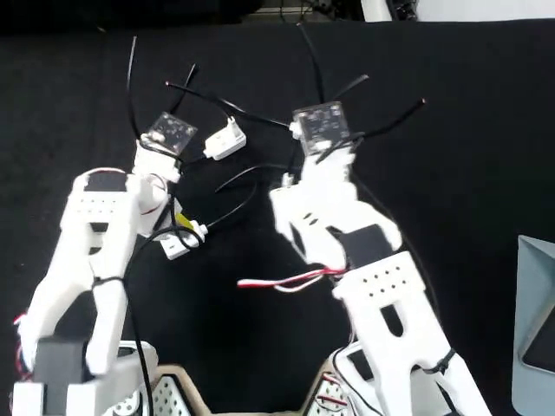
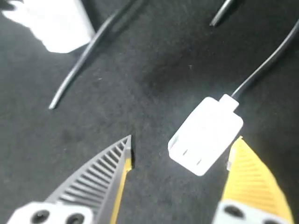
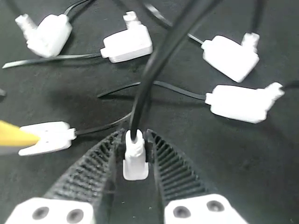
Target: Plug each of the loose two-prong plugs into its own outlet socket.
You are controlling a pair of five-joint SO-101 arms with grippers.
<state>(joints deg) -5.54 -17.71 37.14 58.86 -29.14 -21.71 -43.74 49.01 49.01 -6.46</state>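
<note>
My right gripper (image 3: 134, 138) is shut on a small white plug (image 3: 135, 161), whose black cable (image 3: 154, 70) runs up and away from it. My left gripper (image 2: 181, 150) is open over the black mat. A white outlet socket (image 2: 205, 136) with two slots lies between its fingers, close against the yellow finger (image 2: 245, 172). The right wrist view has that socket (image 3: 48, 138) beside the yellow fingertip (image 3: 14, 137). In the high view it lies by the left arm (image 1: 182, 242).
Several other white plug and socket pieces lie on the black mat, among them one (image 3: 126, 44), another (image 3: 231, 56) and a third (image 3: 243, 103). One more white piece (image 1: 225, 139) sits between the arms. Thin black cables (image 1: 234, 204) cross the mat. A grey bin (image 1: 533, 329) stands at the right edge.
</note>
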